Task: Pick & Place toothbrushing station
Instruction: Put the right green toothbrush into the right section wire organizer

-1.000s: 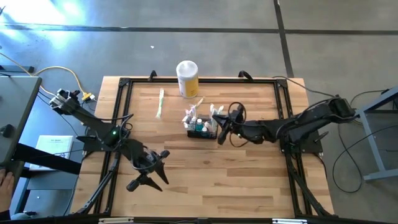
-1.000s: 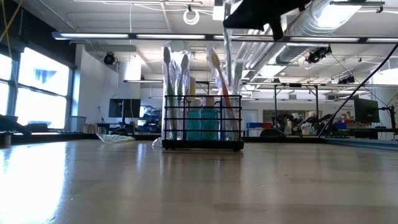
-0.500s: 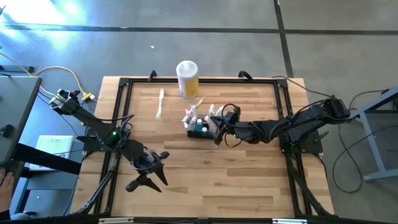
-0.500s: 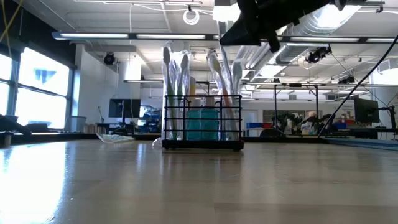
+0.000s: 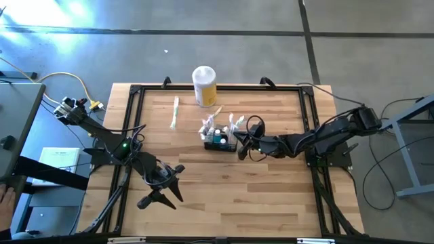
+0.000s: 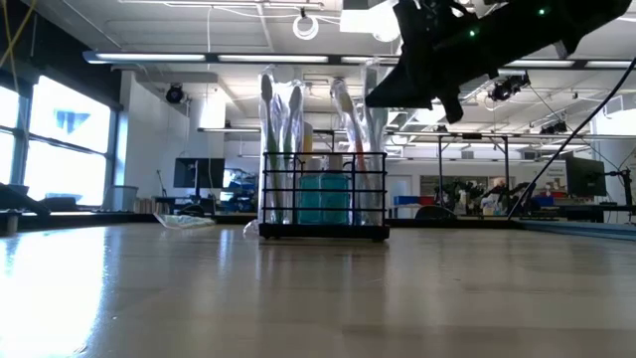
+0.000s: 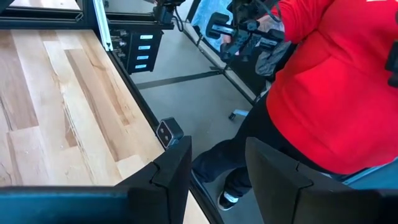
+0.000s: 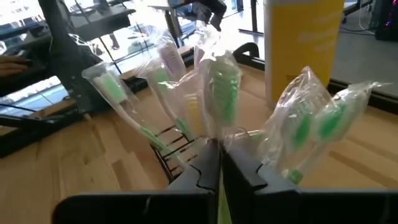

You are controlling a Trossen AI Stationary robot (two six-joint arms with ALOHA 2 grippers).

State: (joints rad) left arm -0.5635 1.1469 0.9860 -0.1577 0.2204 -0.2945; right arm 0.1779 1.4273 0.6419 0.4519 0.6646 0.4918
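Note:
The toothbrushing station, a small black wire basket (image 5: 218, 144) (image 6: 323, 231), stands on the wooden table near its middle. Several plastic-wrapped toothbrushes and a teal bottle (image 6: 324, 199) stand in it. My right gripper (image 5: 239, 144) (image 8: 216, 163) is at the basket's right side, just above its rim, shut on a wrapped toothbrush with green bristles (image 8: 221, 93). My left gripper (image 5: 159, 191) (image 7: 217, 168) waits open near the table's front left, holding nothing. My right gripper pinches the wrapped toothbrush just below its head (image 8: 216, 142) between its two fingers. The fingers come nearly level from the table's right side and lie across the brush. The brush stands almost upright (image 6: 376, 149), its lower end down among the basket's wires.
A tall yellow-and-white canister (image 5: 204, 85) stands behind the basket near the far edge. One wrapped toothbrush (image 5: 174, 112) lies loose on the table, far left of the basket. A person in red (image 7: 336, 93) stands beyond the table's edge. Black frame rails (image 5: 135, 108) run along the table's sides.
My right gripper has come down toward the basket with the toothbrush, rolling a little as it sank. The brush has gone down with it and now stands lower among the others. The basket has not moved.

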